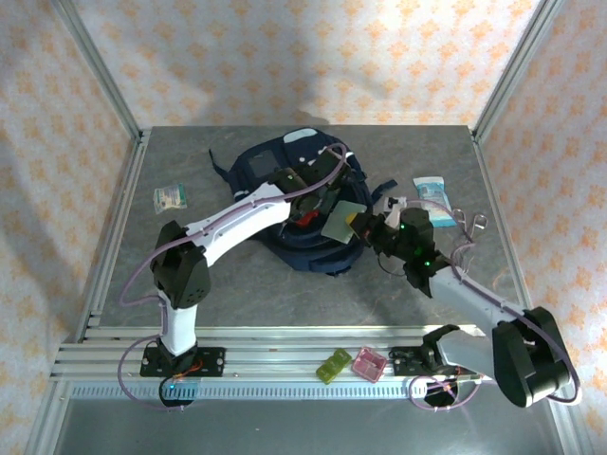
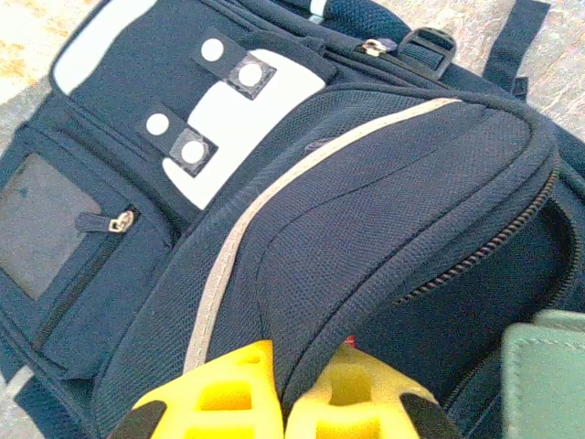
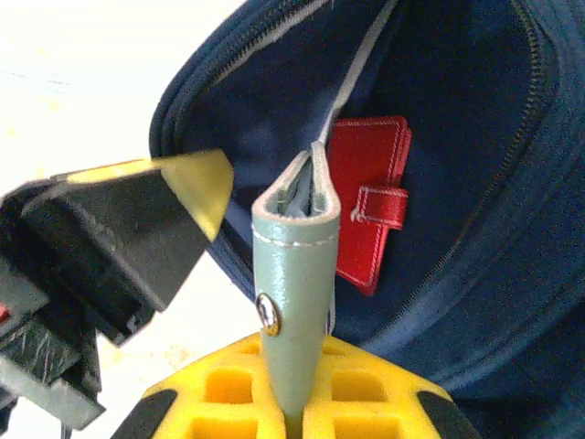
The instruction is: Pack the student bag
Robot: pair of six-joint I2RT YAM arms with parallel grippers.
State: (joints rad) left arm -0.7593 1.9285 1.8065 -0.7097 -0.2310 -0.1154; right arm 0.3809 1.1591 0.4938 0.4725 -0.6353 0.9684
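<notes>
Left tool (image 2: 283, 398): closed, pinching a fold of fabric at the rim of the student bag (image 2: 384, 201), beside its open zip.
Right tool (image 3: 292, 407): clamped on a sage-green case (image 3: 294, 293), held upright at the bag's mouth.
Red wallet (image 3: 370, 197): inside the bag's open compartment.
Bag's place: lying on the counter (image 1: 285, 303).

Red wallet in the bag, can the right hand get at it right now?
Probably not: the right hand is shut on the green case, though the student bag gapes open around the red wallet.
</notes>
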